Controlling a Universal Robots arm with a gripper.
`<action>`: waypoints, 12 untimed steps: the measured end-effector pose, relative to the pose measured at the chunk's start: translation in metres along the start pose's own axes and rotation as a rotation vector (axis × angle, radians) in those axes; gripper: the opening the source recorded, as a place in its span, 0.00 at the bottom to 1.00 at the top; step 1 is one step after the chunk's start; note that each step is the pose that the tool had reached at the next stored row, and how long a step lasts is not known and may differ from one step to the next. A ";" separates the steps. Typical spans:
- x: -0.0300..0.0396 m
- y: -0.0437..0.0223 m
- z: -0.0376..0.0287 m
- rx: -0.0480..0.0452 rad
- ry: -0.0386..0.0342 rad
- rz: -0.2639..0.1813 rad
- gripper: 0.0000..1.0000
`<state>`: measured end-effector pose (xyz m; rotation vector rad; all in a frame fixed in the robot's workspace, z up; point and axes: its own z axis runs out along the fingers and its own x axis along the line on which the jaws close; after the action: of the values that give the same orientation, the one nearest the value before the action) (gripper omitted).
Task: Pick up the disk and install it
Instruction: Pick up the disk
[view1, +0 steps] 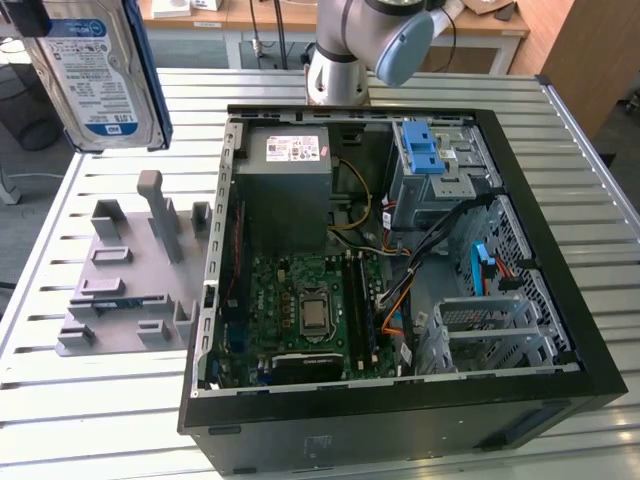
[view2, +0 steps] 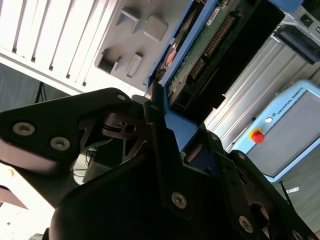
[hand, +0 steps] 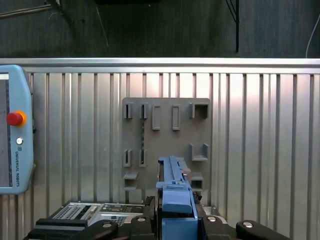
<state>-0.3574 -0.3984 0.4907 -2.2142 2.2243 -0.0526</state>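
The disk, a silver hard drive with a white-and-blue label and blue side rails, hangs high in the air at the exterior view's left, above the table's far corner. My gripper is shut on its upper edge. In the second wrist view the dark fingers clamp a blue rail, and the disk's green circuit board faces the camera. In the first wrist view the blue rail stands up from between the jaws, over the grey fixture plate.
The open computer case lies on the slatted metal table. It holds a grey power supply, a motherboard and a blue-latched drive bay. The grey fixture plate lies beside the case. A teach pendant rests nearby.
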 end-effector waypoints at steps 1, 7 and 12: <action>0.0014 -0.0022 0.0001 0.0000 0.0001 0.000 0.36; 0.0080 -0.0166 0.0008 0.0001 0.0000 0.000 0.36; 0.0124 -0.0299 0.0013 0.0001 0.0000 0.000 0.36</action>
<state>-0.3275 -0.4109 0.4904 -2.2142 2.2243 -0.0527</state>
